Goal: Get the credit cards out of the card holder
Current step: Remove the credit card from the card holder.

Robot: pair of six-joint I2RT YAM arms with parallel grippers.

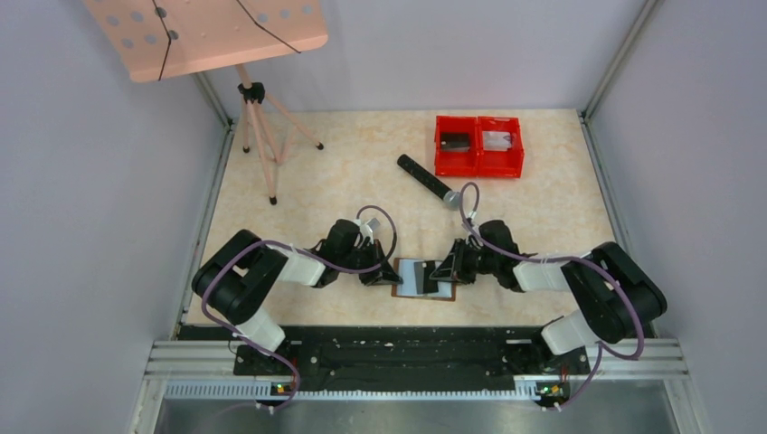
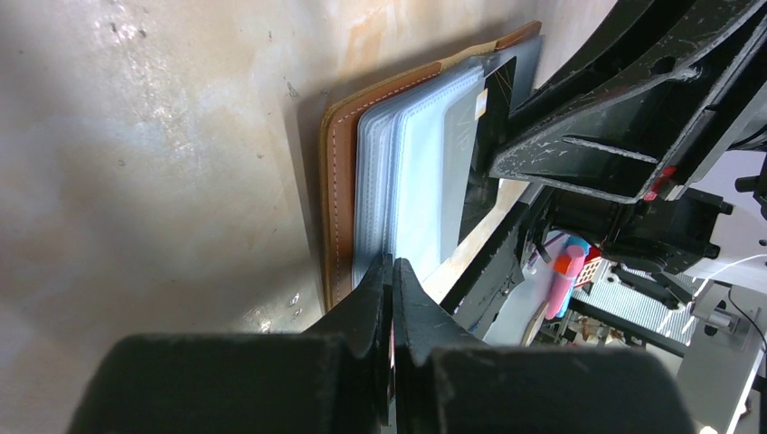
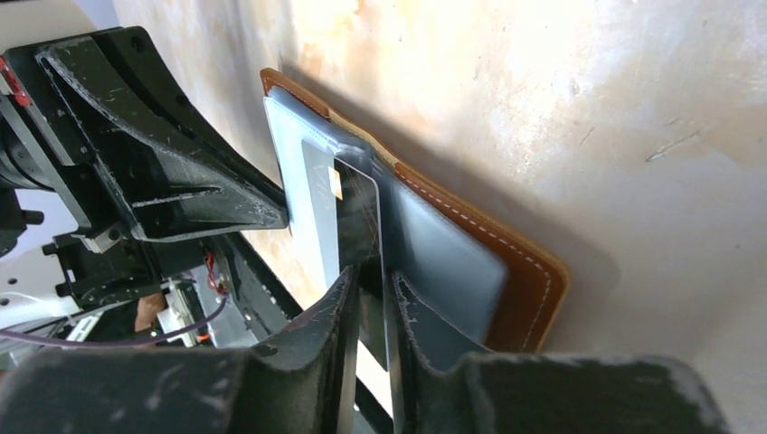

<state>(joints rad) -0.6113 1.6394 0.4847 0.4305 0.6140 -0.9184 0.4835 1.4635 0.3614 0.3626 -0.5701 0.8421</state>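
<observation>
The flat brown leather card holder [image 1: 423, 278] lies open on the bench. Left gripper [image 2: 391, 271] jaws pinch shut, pinning its edge; right gripper [image 3: 366, 285] jaws nip a thin, stiff, slippery dark card [image 3: 360, 217], best gripped by its exposed edge.

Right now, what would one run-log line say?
left gripper: shut, pinning card holder | right gripper: gripping dark card | card: partly out

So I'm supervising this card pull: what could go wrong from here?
1. The right gripper pinches only the dark card's edge, so it may slip free.
2. The left gripper, shut, presses just the card holder's rim; the holder could drag along.
3. Both grippers sit close together and might collide.
</observation>
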